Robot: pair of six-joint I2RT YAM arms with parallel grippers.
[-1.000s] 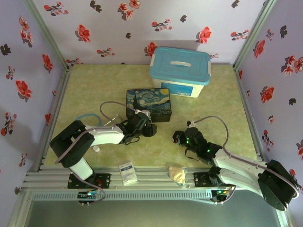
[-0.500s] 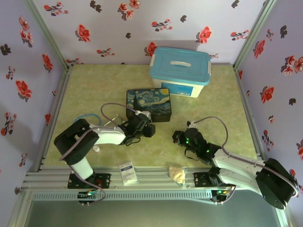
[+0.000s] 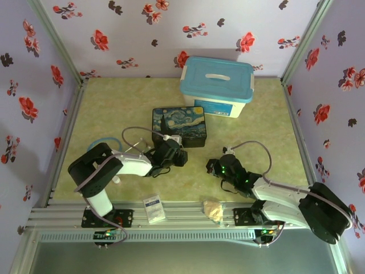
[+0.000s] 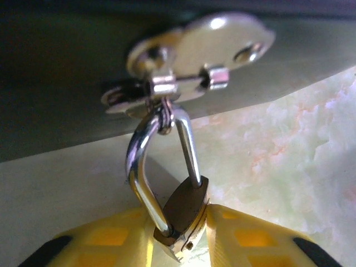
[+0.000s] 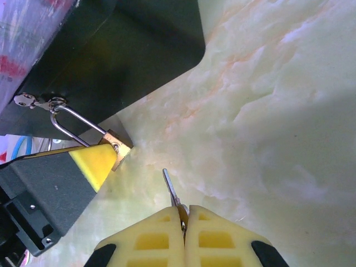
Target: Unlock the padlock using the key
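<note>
Left jaws are closed on the padlock (image 4: 186,214) body, which is clamped between the yellow fingers (image 4: 105,242). Its shackle (image 4: 139,167) rises ahead of them through the hasp (image 4: 194,53) of the dark box (image 5: 128,50). Right jaws grip the key (image 5: 172,192), blade projecting forward over the table (image 5: 267,111). The padlock sits ahead and left of the right jaws, near the key tip and apart from it.

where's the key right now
In the right wrist view, the key sticks out of the shut right gripper at bottom centre, pointing toward the padlock up-left, not touching it.
</note>
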